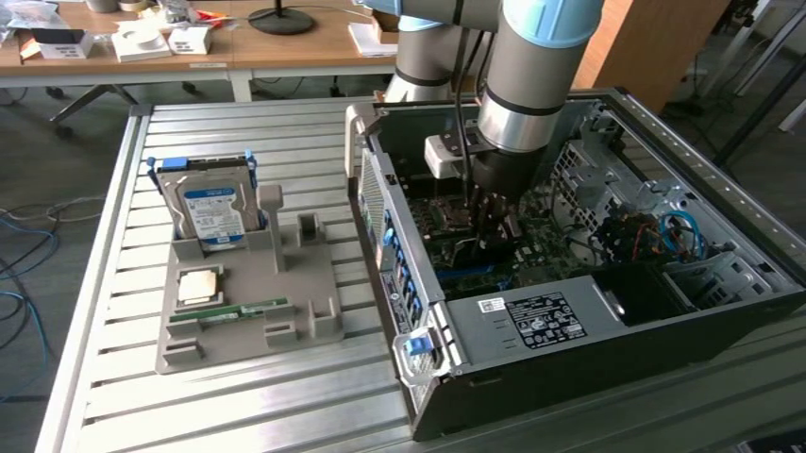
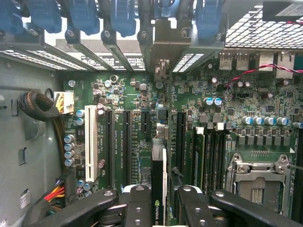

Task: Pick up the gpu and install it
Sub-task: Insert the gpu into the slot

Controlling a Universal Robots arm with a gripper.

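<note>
Between the two black fingers [image 2: 137, 203] of the claw [image 2: 158, 210], nearest the wrist camera, sits the gpu [image 2: 158, 165]. It is seen edge-on as a thin dark strip with a small green logo. The claw is pressed together on it, pinching it from both flat sides. The card therefore lies directly under the claw, not off to either side.

Its long axis runs away from the camera, parallel to the long black expansion slots [image 2: 129, 146] on the green motherboard [image 2: 142, 94] beneath. It points toward the row of blue latches [image 2: 123, 14] at the back of the case. The card hangs in line with the gap between two of those slots. I cannot tell whether its lower edge touches a slot or is apart from it.

The exterior view gives the wider setting. The computer case [image 1: 567, 377] lies open on its side toward the exterior view's right edge of the slatted tabletop [image 1: 252, 406]. The arm [image 1: 535, 75] reaches straight down into it, and the claw [image 1: 494, 226] is low over the board. The card itself is hard to make out there. Toward the exterior view's left edge, well apart from the case, a grey tray [image 1: 302, 283] holds a blue-labelled hard drive [image 1: 214, 212] and a green memory stick [image 1: 233, 311].
</note>
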